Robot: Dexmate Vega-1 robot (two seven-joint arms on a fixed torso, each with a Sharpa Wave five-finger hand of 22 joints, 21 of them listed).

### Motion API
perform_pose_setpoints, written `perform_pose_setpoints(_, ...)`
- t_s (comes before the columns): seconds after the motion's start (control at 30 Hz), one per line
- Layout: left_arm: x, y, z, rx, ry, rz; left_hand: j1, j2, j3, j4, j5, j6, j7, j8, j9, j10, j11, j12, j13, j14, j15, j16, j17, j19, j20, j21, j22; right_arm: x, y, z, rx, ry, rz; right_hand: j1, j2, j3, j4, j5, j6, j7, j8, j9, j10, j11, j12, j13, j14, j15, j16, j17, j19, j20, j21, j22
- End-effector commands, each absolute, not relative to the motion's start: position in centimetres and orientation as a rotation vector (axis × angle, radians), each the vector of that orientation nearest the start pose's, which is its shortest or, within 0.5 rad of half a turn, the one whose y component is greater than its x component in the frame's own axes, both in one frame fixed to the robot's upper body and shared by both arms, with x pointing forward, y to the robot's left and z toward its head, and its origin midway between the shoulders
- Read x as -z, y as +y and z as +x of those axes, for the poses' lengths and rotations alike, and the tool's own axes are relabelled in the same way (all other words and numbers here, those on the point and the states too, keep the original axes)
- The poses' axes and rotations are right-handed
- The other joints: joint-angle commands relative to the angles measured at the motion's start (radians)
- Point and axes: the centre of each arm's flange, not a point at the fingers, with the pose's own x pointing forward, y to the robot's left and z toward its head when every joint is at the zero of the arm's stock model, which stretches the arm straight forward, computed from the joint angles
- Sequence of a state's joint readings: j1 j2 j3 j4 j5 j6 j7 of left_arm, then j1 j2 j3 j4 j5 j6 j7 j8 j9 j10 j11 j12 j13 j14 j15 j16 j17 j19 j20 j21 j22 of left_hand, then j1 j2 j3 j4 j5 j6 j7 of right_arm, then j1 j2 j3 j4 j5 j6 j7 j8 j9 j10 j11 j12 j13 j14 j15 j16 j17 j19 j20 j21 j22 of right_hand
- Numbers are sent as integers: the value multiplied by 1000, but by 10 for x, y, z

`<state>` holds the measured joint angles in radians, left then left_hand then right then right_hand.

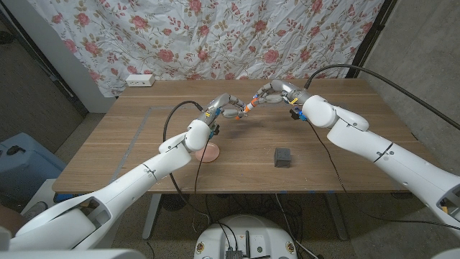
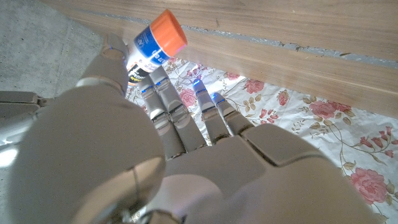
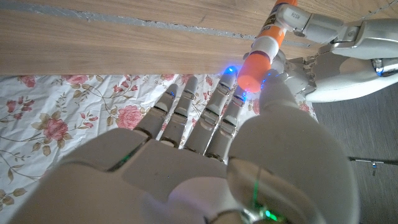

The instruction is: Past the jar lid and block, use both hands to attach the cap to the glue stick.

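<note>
Support: rectangular wooden table [image 1: 345, 108] with a light brown grain top. A thin pale line [image 1: 141, 126], likely tape, marks a rectangle outline on its surface.

Lying on it: a small dark grey cube block [image 1: 283, 157], resting flat near the front edge. A round pinkish jar lid [image 1: 208, 152] lies to the block's left, well apart from it, partly hidden by an arm. The pale line lies further left, beyond the lid.
</note>
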<state>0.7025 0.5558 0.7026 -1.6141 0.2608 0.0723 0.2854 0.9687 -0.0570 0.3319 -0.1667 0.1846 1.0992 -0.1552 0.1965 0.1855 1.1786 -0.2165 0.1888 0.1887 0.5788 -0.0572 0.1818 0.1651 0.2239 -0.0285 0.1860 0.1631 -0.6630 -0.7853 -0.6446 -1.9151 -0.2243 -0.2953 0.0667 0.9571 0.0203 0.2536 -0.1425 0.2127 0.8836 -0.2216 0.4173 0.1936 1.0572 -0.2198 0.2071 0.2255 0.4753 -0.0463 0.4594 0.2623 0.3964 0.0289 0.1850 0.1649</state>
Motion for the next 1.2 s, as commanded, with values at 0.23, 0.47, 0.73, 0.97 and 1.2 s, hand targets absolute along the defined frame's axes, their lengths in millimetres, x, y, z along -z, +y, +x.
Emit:
perform_pose_setpoints(0.23, -18, 132, 614, 47, -787, 919, -29, 67, 10, 1, 7, 37, 26, 9, 12, 7, -6, 4, 5, -4, -93, 1, 2, 4, 0, -1, 3, -74, -171, 576, -166, -648, -1162, 4, 11, -6, -1, -5, 12, -2, -1, 1, -4, 0, -1, 3, -7, -124, 9, 3, 3, -1, 4, 3)
perform_pose_setpoints(0.47, -20, 133, 614, 44, -786, 920, -29, 67, 10, 1, 7, 37, 25, 9, 12, 7, -6, 4, 5, -4, -93, 1, 2, 4, 1, -1, 3, -74, -170, 575, -169, -653, -1157, 4, 11, -7, -1, -6, 12, -2, -3, 2, -5, 0, -1, 3, -7, -124, 9, 3, 3, -1, 4, 3)
perform_pose_setpoints(0.73, -19, 132, 615, 48, -787, 917, -28, 67, 10, 1, 7, 37, 27, 10, 12, 7, -6, 4, 5, -4, -93, 1, 2, 4, 1, -1, 3, -75, -169, 574, -169, -658, -1154, 4, 13, -9, -1, -6, 12, -2, -4, 2, -5, 0, 0, 4, -8, -124, 9, 3, 2, 0, 4, 3)
perform_pose_setpoints(0.97, -19, 132, 616, 48, -787, 916, -29, 68, 10, 1, 7, 38, 27, 10, 12, 7, -6, 4, 5, -3, -92, 1, 2, 4, 1, -1, 3, -76, -166, 573, -177, -664, -1152, 3, 14, -10, -1, -6, 12, -2, -6, 2, -5, 0, 0, 4, -9, -123, 9, 2, 1, 0, 4, 3)
perform_pose_setpoints(1.2, -19, 133, 616, 45, -787, 913, -29, 68, 10, 1, 7, 37, 26, 10, 12, 7, -6, 4, 6, -3, -91, 1, 2, 4, 1, -1, 3, -75, -164, 574, -181, -662, -1151, 2, 15, -11, -1, -7, 13, -2, -7, 3, -7, 0, -1, 4, -9, -122, 9, 2, 2, 0, 4, 3)
